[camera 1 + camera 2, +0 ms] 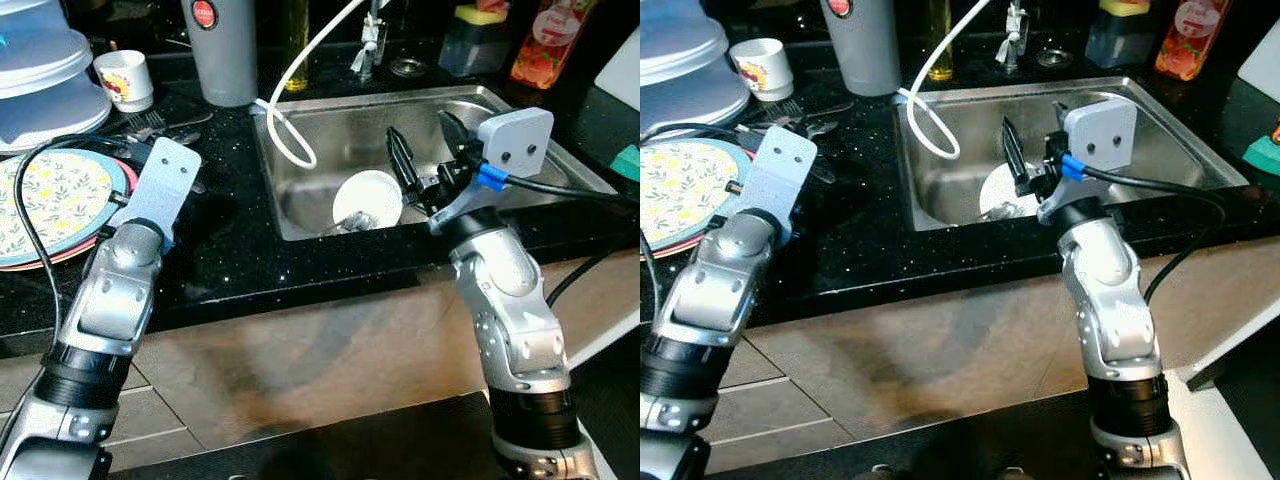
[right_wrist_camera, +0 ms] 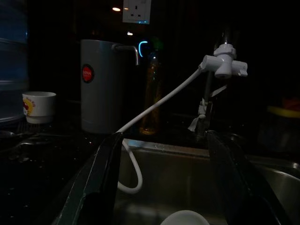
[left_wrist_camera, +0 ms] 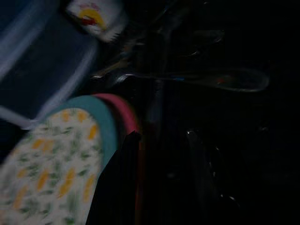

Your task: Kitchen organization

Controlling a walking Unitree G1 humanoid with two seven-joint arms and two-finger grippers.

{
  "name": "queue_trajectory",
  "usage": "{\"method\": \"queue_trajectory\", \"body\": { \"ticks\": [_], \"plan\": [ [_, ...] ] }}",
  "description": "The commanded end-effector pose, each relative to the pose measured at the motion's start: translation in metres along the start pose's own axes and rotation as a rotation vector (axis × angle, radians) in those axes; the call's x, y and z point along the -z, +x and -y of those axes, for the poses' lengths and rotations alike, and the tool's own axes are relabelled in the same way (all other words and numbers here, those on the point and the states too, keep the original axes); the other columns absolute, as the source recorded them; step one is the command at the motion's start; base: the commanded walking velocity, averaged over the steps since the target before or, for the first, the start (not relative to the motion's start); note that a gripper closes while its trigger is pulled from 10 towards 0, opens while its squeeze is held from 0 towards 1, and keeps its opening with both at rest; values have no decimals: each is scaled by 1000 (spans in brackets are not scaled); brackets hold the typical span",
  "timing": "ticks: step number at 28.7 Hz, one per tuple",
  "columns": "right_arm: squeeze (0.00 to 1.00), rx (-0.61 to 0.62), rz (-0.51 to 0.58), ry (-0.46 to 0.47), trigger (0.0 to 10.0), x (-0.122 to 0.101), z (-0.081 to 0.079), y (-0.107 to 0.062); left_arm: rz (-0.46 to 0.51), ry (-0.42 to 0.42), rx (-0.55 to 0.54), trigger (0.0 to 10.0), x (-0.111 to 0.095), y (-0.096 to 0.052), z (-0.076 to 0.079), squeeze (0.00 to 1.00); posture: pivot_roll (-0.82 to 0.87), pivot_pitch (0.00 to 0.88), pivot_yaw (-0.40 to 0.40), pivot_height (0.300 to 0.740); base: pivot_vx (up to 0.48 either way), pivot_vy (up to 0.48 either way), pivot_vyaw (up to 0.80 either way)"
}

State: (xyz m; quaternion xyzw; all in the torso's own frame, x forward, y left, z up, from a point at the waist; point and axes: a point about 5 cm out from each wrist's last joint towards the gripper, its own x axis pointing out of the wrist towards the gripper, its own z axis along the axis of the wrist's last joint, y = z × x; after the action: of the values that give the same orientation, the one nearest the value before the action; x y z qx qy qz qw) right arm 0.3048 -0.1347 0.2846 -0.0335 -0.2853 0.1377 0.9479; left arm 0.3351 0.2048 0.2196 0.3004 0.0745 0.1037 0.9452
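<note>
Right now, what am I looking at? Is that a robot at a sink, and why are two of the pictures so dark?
Yes, it is a walking robot with two silver arms. The two bright pictures come from cameras in its head, looking down at a black kitchen counter. The two dark ones come from little cameras on its wrists, where there is less light.

Its right tool has two long black fingers, spread open above the steel sink, holding nothing. Down in the sink lies a white bowl, and a white hose loops in.

Its left tool hovers beside a stack of plates, the top one with yellow flowers. Nearby lie some forks and spoons, a small white cup and a grey jug.
</note>
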Motion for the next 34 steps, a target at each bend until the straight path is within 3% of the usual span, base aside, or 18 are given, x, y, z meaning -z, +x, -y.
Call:
{"method": "queue_trajectory", "body": {
  "ticks": [1,5,7,9,10,11,12,16,20,28,29,31,32,34],
  "plan": [
    [0,2,1,7,10000,1,2,-1,-99,48,-51,10000,27,3,1,0,94,94,25,740,0,0,0],
    [0,4,1,9,10000,0,2,-1,-109,107,-119,10000,36,8,-6,0,94,94,25,740,0,0,0],
    [0,5,2,10,10000,0,3,-1,-99,178,-161,10000,40,12,-12,0,94,93,25,740,0,0,0],
    [0,7,3,11,10000,0,3,-1,-111,171,-168,10000,42,13,-14,0,93,95,26,740,0,0,0],
    [0,8,4,11,10000,0,3,-1,-123,138,-162,7490,43,14,-14,0,92,94,27,740,0,0,0],
    [0,9,4,11,10000,0,3,-1,-131,113,-160,7490,43,15,-14,0,92,94,27,740,0,0,0],
    [0,10,5,11,10000,0,3,-1,-134,98,-158,0,43,15,-14,0,92,94,27,740,0,0,0],
    [0,13,4,12,10000,0,3,-2,-107,58,-149,0,35,17,-11,0,90,96,30,740,0,0,0],
    [0,20,3,11,10000,0,4,-2,-82,-39,-147,0,24,20,-9,0,87,98,29,740,0,0,0],
    [0,23,2,11,10000,0,5,-3,-5,-39,-157,0,5,22,-8,0,84,103,29,740,0,0,0],
    [0,24,2,11,10000,0,5,-3,67,-51,-154,10000,-8,20,-8,0,84,105,27,740,0,0,0],
    [0,24,1,10,10000,0,5,-3,173,-97,-158,10000,-28,15,-10,0,85,105,26,740,0,0,0],
    [0,22,1,10,10000,0,5,-3,194,-203,-189,10000,-38,13,-19,0,86,105,25,740,0,0,0],
    [0,19,1,8,10000,0,5,-2,174,-335,-230,10000,-41,14,-31,0,86,105,25,740,0,0,0]
  ]
}}
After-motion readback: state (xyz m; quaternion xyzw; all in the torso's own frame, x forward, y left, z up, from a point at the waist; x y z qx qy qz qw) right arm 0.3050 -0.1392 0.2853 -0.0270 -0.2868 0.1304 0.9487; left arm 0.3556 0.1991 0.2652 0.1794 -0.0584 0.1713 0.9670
